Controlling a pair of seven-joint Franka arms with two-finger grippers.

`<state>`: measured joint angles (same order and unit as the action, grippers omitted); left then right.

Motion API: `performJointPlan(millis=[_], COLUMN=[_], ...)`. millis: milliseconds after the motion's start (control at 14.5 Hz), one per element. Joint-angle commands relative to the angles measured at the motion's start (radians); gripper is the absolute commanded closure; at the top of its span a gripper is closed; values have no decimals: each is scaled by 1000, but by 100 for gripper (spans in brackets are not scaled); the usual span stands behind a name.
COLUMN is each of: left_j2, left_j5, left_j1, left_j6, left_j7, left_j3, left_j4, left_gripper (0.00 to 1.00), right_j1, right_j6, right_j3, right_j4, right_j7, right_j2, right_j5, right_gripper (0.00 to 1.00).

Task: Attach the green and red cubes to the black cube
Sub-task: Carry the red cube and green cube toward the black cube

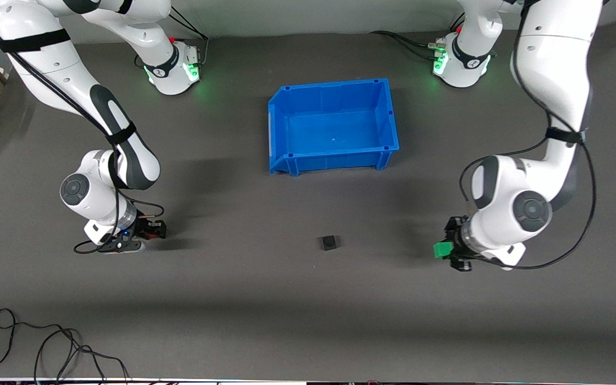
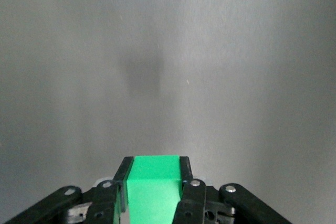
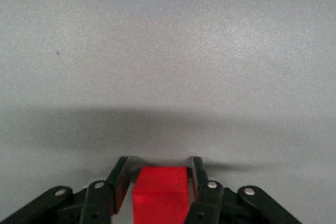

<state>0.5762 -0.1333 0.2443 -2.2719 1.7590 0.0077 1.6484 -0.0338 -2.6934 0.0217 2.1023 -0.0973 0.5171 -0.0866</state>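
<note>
The small matte black cube (image 1: 329, 243) is seen resting alone on the surface, turned slightly askew. The bright green cube (image 1: 443, 249) is clamped between the left tool's fingers toward the left arm's end. The bright red cube (image 3: 160, 192) is seen between the right tool's fingers toward the right arm's end.

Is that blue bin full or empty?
Empty. The front view looks straight down into the blue bin and shows only its bare blue floor; no cube lies in it.
</note>
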Motion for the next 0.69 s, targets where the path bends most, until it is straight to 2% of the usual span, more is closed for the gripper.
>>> performJointPlan(millis=[0,69,275,344,550,619], left_j2=[16,22,28,30,95,121], left_j5=[4,6,1,-3,6,3], left_j1=[27,38,43,43,62,91], left_j6=[23,23,23,23,26,25], left_j7=[36,36,36,46,137,152], left_j3=[14,14,14,14,14,14], left_j4=[-47,-50,-68,-81,-152,-166], left_gripper=[100,100,100,100,100,100], right_j1=[-1,0,-6,-11,-96,-136], right_j6=[-13,-13,-5,-2,88,99], right_j3=[-2,0,-3,-5,-19,-16], right_j4=[-15,-15,-15,-15,-66,-79], right_j7=[-12,-13,-6,36,267,354], right_j2=[14,12,-2,-14,-37,-39], right_j5=[-28,-28,-30,-65,-322,-370], right_gripper=[88,100,100,100,100,100])
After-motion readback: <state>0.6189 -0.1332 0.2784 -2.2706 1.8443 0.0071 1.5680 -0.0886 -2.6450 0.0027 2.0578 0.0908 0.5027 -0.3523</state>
